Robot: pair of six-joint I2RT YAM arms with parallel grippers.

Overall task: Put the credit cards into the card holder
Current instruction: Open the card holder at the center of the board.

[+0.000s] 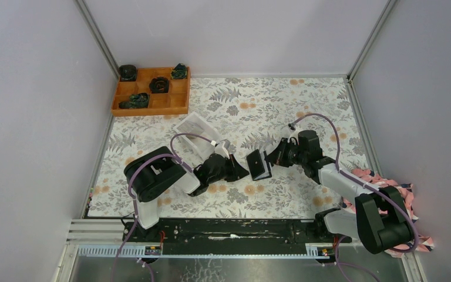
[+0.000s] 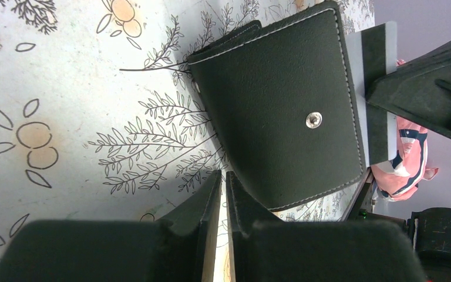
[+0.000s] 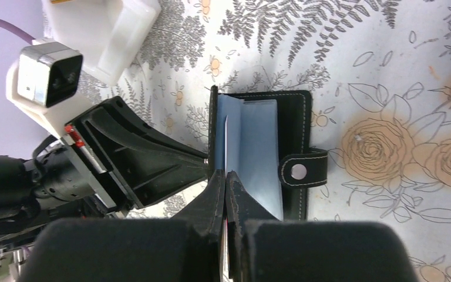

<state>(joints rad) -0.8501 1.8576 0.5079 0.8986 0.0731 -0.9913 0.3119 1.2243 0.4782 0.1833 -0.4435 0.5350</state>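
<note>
The black card holder (image 1: 259,165) sits open at mid-table between my two grippers. Its outer face with a metal snap fills the left wrist view (image 2: 282,111). Its pale bluish inner face and clasp tab show in the right wrist view (image 3: 258,153). My right gripper (image 3: 225,173) is shut on a thin credit card (image 3: 226,138), seen edge-on and reaching into the holder's inner pocket. The same card shows grey with a dark stripe past the holder's far edge (image 2: 376,88). My left gripper (image 2: 223,174) is shut and empty, with its tips at the holder's back.
A white plastic tray (image 1: 197,132) lies just behind the left arm. An orange compartmented box (image 1: 151,91) with dark items stands at the far left corner. A pink patterned cloth (image 1: 387,182) lies at the right edge by the right arm's base.
</note>
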